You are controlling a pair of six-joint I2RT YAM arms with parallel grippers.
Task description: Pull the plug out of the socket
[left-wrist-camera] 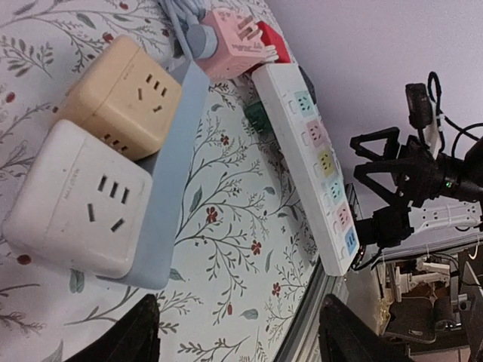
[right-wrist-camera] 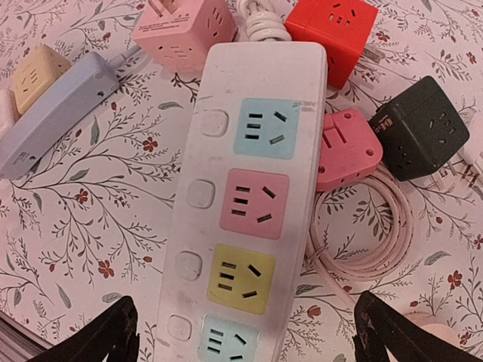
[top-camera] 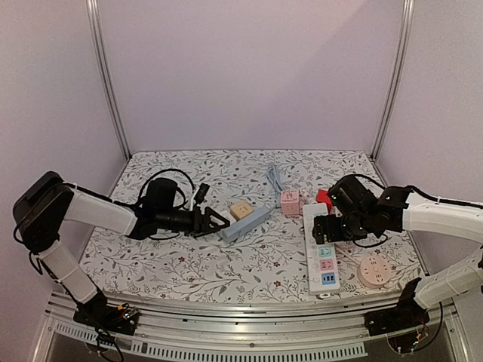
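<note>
Left gripper point(left-wrist-camera: 238, 320): released, fingers spread wide and holding nothing, low over the cloth at the near end of the blue-grey power strip point(left-wrist-camera: 172, 173).
Right gripper point(right-wrist-camera: 243, 320): released too, fingers wide apart, hovering over the white power strip point(right-wrist-camera: 249, 151) without touching it.
White cube plug point(left-wrist-camera: 75, 200): sits on the blue-grey power strip at the end nearest the Left gripper, just ahead of its fingers.
Tan cube plug point(left-wrist-camera: 121, 94): sits on the same strip, right beside the White cube plug, on the far side of it.
Strip sockets: the white power strip shows blue, pink, yellow and blue faces in a row, each with a button beside it.
Neighbours: pink cube point(right-wrist-camera: 185, 30) and red cube point(right-wrist-camera: 336, 34) lie at the strip's head. A pink flat plug point(right-wrist-camera: 347, 147) touches its side, with a black cube point(right-wrist-camera: 419, 128) just beyond and a coiled cord point(right-wrist-camera: 377, 249) beside.
Surface: floral tablecloth point(top-camera: 189, 264).
</note>
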